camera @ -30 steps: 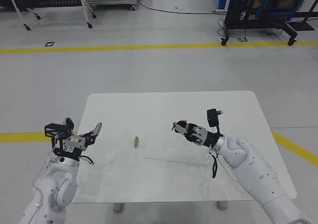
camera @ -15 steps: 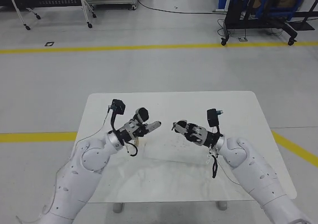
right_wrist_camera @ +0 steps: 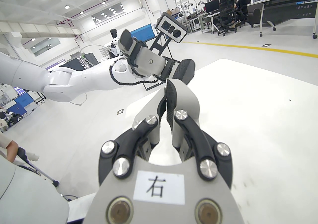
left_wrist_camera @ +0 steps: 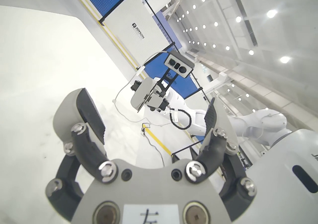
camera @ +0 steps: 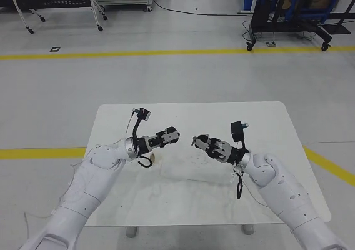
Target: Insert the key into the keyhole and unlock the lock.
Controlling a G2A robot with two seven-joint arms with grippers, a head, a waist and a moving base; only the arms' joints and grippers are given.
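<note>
Over the middle of the white table [camera: 259,119] my two grippers face each other a short gap apart. My left gripper [camera: 172,135] is open, its fingers [left_wrist_camera: 89,110] spread wide with nothing between them, and it points at the right gripper [left_wrist_camera: 146,97]. My right gripper [camera: 196,140] is shut, pads [right_wrist_camera: 171,100] pressed together; I see nothing sticking out of them. In the right wrist view the left gripper [right_wrist_camera: 155,54] hovers just beyond the right fingertips. My left forearm [camera: 118,153] lies across the table's left-centre and hides the surface beneath it.
The table top [right_wrist_camera: 248,100] is white with faint scuffs around the grippers. Its far edge and right edge have free room. Yellow floor lines [camera: 165,52] and wheeled racks [camera: 290,25] stand well beyond the table.
My left arm swung from the table's left edge to the centre, ending near the right gripper. It now hovers beside the small brass object seen earlier. The right arm stayed still.
</note>
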